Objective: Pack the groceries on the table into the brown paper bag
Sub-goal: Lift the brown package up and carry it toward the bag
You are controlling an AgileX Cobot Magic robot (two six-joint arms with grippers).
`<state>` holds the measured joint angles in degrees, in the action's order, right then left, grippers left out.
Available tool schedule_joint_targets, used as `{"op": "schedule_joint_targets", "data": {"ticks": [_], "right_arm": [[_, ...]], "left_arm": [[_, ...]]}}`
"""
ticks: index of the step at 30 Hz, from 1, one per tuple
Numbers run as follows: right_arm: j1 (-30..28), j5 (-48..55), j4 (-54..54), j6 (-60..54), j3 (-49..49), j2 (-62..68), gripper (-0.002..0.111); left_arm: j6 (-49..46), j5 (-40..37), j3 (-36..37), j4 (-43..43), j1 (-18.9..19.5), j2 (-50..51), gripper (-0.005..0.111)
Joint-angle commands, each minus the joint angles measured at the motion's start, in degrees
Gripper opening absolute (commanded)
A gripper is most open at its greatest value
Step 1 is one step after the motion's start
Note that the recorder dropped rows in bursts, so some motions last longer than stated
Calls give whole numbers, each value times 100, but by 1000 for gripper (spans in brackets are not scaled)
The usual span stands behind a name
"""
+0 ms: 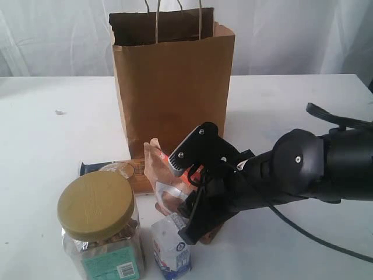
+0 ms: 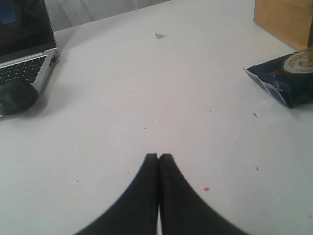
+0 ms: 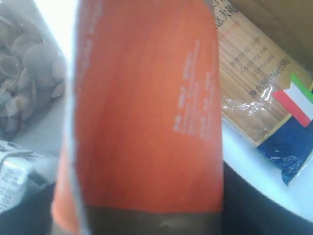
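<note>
Orange-labelled brown pouch [image 1: 165, 175] stands on the table [image 1: 46, 140] just in front of the brown paper bag [image 1: 175, 87]. It looks soft, light and crinkly, likely to buckle, so it is best pinched across its flat faces near mid-height. The right tool [image 1: 180, 198] straddles it; whether it has clamped I cannot tell. The left tool [image 2: 158, 157], clenched on nothing, hangs over the table.

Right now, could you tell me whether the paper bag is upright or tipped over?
Upright: the paper bag stands on its base on the table, with its sides vertical and its open mouth facing up.
</note>
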<state>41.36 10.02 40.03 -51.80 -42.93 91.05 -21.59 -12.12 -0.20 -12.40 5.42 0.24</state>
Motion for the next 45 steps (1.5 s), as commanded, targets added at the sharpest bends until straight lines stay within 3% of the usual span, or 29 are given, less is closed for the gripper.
{"op": "schedule_joint_targets", "data": {"ticks": [1, 28, 36, 45], "right_arm": [[24, 174, -47, -53, -9, -30, 25], [24, 766, -162, -53, -223, -3382, 25], [-265, -51, -1506, 1355, 159, -4225, 25], [-844, -295, -1589, 1960, 304, -4497, 25]], "left_arm": [[11, 14, 20, -15, 12, -24, 0], [11, 14, 20, -15, 12, -24, 0], [11, 14, 20, -15, 12, -24, 0], [11, 14, 20, -15, 12, -24, 0]]}}
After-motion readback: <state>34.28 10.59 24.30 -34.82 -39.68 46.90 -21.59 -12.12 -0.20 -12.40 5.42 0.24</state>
